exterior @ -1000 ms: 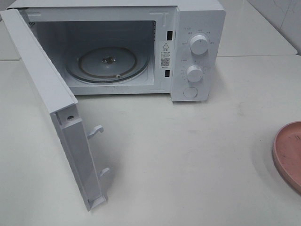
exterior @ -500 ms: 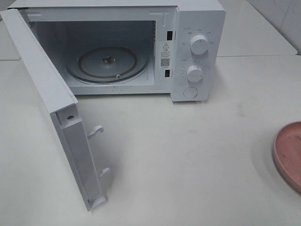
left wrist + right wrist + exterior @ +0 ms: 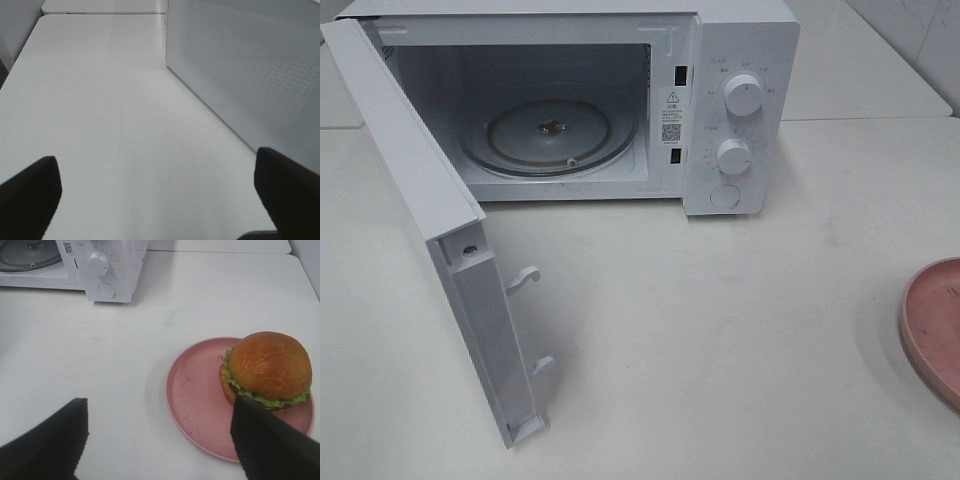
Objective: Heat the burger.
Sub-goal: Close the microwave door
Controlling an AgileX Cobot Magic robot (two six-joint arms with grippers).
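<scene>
Nothing has moved since a second ago: microwave [image 3: 570, 110] door [image 3: 440, 250] open, turntable [image 3: 548, 135] bare. Your burger [image 3: 267, 370] sits on the plate [image 3: 200, 400] at the table's right edge, nearer the right gripper [image 3: 160, 445], beside one fingertip rather than between them. Both grippers, left [image 3: 155, 195] included, gape wide and empty.

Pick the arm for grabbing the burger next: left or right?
Right. Its open hand hovers by the small round burger with tan-brown bun and green lettuce on the round pink plate. The left open hand faces bare white table beside the white microwave's perforated side.
</scene>
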